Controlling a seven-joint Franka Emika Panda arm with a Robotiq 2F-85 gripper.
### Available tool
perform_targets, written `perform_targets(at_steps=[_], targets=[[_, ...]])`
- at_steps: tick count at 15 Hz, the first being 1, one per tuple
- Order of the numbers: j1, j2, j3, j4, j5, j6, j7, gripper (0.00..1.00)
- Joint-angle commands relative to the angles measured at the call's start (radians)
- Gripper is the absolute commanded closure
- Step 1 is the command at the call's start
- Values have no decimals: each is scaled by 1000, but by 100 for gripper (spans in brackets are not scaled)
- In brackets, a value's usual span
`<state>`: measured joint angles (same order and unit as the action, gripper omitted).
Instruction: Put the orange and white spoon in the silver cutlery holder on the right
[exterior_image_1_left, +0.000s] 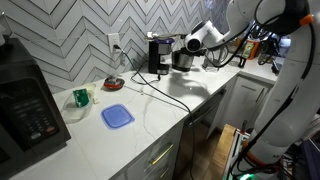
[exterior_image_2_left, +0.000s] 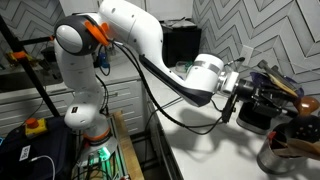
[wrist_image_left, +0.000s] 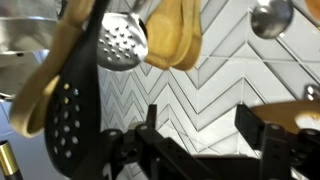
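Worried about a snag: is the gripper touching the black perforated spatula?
Cannot tell. In the wrist view the black perforated spatula overlaps the dark body of the gripper, with no plain gap or contact.

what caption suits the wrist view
Open claw facing wooden spoon, black slotted spoon and metal skimmer before chevron tiles

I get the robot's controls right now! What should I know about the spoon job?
Claw: open and empty in the wrist view, close to big kitchen utensils.
Silver cutlery holder: on the counter beside the black coffee machine, claw right by it.
Orange and white spoon: not clear in any view.
Done: cannot tell whether the spoon is in the holder.
Left: find the spoon; if it is outside the holder, fetch it and drop it in.
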<state>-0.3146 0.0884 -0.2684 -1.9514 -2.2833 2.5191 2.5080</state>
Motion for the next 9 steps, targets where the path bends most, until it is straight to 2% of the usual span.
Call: perform_targets(at_steps=[1, 3, 4, 6, 9], targets=[[26, -196, 26, -77, -69, 165, 23, 0], [43, -278, 45, -94, -127, 261, 62, 0], [31, -178, 35, -21, -69, 207, 14, 0], [42, -248, 49, -48, -92, 250, 24, 0], [42, -268, 51, -74, -96, 251, 27, 0]])
